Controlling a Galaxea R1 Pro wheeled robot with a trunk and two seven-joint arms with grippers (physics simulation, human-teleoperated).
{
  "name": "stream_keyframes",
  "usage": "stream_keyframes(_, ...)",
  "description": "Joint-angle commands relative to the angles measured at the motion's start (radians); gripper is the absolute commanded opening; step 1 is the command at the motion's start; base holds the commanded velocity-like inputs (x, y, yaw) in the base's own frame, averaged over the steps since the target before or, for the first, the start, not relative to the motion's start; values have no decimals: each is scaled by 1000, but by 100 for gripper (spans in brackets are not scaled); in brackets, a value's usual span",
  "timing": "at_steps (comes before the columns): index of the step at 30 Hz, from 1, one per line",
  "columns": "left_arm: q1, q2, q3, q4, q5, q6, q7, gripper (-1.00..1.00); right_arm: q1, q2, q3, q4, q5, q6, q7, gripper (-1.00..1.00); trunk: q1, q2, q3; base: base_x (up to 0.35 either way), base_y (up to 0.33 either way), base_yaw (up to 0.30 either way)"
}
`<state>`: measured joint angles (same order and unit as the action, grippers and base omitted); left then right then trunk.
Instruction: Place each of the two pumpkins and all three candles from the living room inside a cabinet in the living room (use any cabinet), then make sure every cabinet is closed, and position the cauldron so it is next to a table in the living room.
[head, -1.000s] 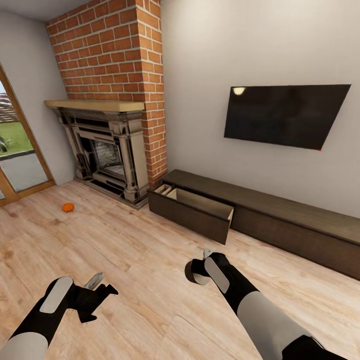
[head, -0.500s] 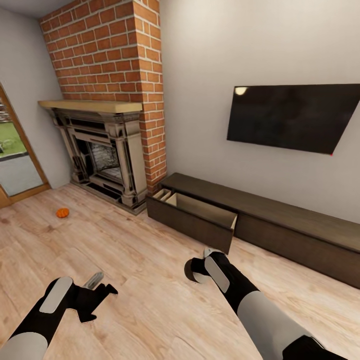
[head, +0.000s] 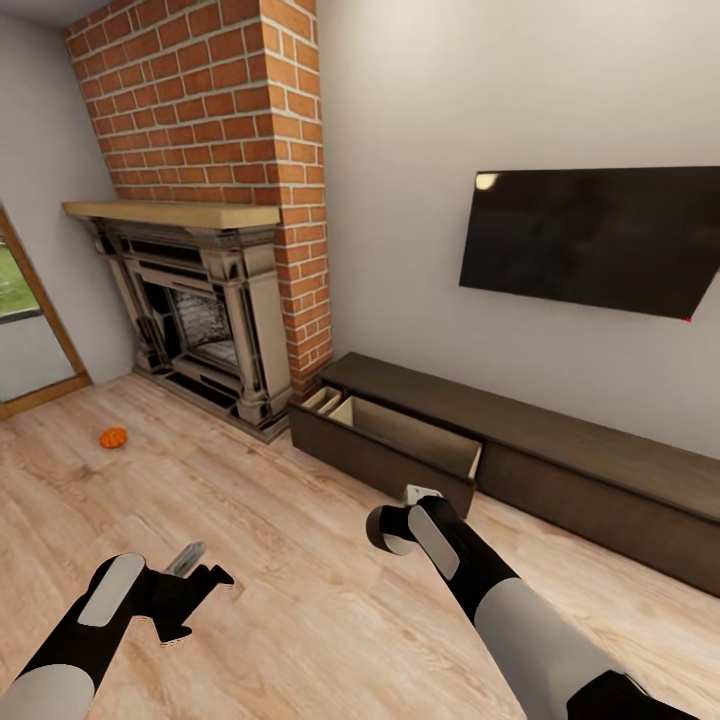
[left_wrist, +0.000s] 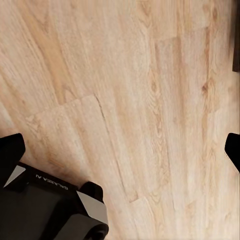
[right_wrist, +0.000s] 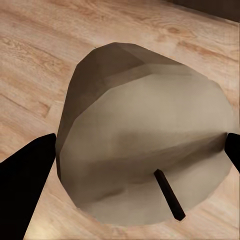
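right pincer (right_wrist: 137, 150) clamps candle (right_wrist: 145, 150) | left pincer (left_wrist: 120, 150) wide, seemingly empty | cabinet (head: 520, 450) drawer open

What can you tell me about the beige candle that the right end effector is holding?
The short stubby beige-tan candle is a faceted cylinder of matte, wax-like look, darker brown on its shaded side, with a thin dark wick standing out of its flat end. It sits between the two black fingers of the right end effector, held above the light wooden floor, in front of the open drawer.
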<state>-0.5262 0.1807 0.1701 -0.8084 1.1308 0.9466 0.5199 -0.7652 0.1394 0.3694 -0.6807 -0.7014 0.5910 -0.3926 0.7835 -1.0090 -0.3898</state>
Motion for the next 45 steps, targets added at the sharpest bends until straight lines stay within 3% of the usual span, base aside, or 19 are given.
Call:
stream_keyframes(1,0,0,0,0,0,0,0,100,0,0,0,0,0,0,0,-100,0,0,0,328,0,0)
stream_keyframes(12,0,2,1,0,1,0,-2,100,0,2,0,0,-1,0,0,-100,0,0,0,328,74,0)
stream_keyframes(45,0,1,-1,0,1,0,-1,100,0,2,0,0,0,-30,0,-100,0,0,0,293,188,-34)
